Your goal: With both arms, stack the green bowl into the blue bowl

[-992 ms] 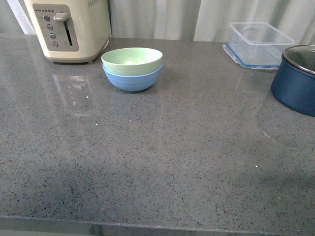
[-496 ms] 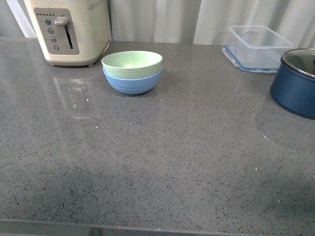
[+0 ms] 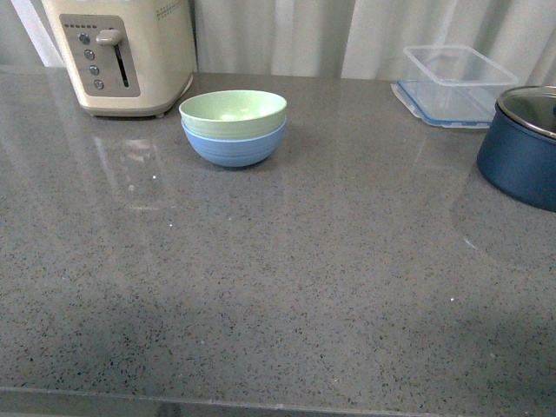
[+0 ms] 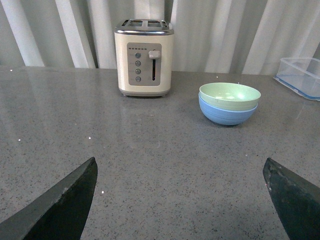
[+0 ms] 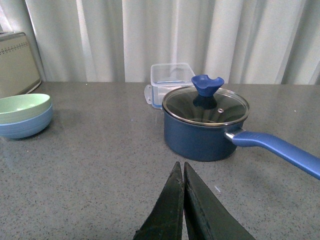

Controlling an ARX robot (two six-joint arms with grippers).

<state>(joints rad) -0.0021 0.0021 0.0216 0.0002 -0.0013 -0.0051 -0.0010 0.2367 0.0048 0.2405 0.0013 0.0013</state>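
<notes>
The green bowl (image 3: 233, 111) sits nested inside the blue bowl (image 3: 234, 148) on the grey counter, near the back left in the front view. The stack also shows in the left wrist view, green bowl (image 4: 230, 94) in blue bowl (image 4: 227, 114), and in the right wrist view, green bowl (image 5: 22, 106) in blue bowl (image 5: 27, 126). Neither arm shows in the front view. My left gripper (image 4: 180, 172) is open and empty, well short of the bowls. My right gripper (image 5: 181, 167) is shut and empty, far from the bowls, near the pot.
A cream toaster (image 3: 122, 52) stands at the back left beside the bowls. A clear plastic container (image 3: 456, 80) sits at the back right. A dark navy pot (image 3: 526, 148) with a glass lid and long blue handle (image 5: 277, 146) stands at the right edge.
Between one second and half a second ago the front view shifted slightly, so everything sits a little lower in the picture. Since then nothing has moved; the bowls stay stacked.
</notes>
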